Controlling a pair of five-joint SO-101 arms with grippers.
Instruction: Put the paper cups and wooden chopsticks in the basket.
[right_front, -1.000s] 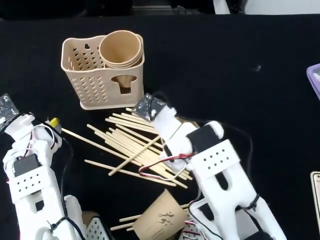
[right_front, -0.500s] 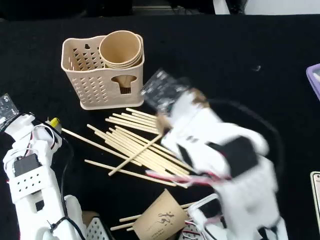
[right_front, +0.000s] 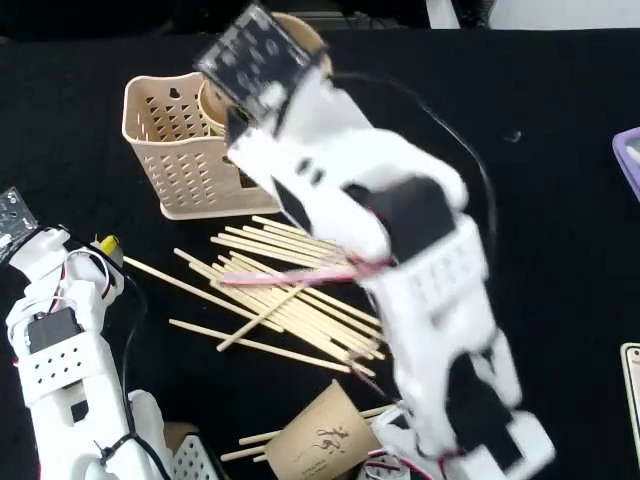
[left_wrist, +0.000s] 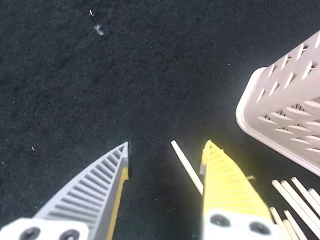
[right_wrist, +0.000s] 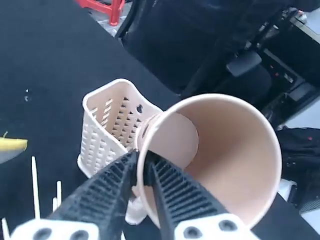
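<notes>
Right arm is reared way up and stretched across toward the far left part of the worktop, with its wrist hanging over the basket. The right tool is clenched on the rim of a paper cup, one finger inside the wall and one outside. That cup is tipped on its side in the air, right up by the top of the basket. A stack of cups sits inside the basket's right end. The chopsticks are a loose heap mid-worktop, just in front of the basket. Another cup lies on its side near the front edge with a few sticks beside it. Left arm sits low at the front left corner. The left tool is released, fingers spread over bare worktop, and one chopstick's tip lies right beside the yellow finger.
</notes>
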